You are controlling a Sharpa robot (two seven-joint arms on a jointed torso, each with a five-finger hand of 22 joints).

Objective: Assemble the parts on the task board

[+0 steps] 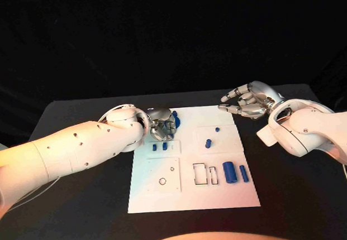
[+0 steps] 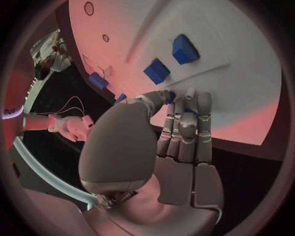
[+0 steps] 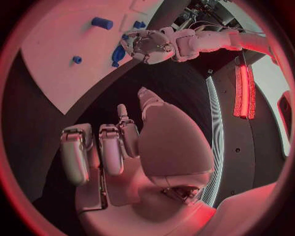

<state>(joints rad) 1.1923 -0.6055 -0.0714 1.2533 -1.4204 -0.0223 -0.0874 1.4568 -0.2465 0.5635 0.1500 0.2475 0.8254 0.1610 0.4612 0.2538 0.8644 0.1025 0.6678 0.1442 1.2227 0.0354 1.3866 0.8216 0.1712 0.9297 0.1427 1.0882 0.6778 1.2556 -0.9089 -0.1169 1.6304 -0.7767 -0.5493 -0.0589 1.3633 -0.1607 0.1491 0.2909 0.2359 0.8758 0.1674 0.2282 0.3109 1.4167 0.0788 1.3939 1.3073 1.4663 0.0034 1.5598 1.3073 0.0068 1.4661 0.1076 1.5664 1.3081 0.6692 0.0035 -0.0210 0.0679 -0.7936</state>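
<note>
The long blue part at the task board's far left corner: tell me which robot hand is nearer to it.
Left. The left robot hand is over the board right beside the long blue part; the right robot hand hovers off the task board's far right corner.

Black table [image 1: 84,216], white task board [image 1: 194,199] flat at its middle (small blue parts [image 1: 229,173] on the board)

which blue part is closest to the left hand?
The long blue part at the white task board's far edge, against the left hand; the others lie nearer the robot.
</note>
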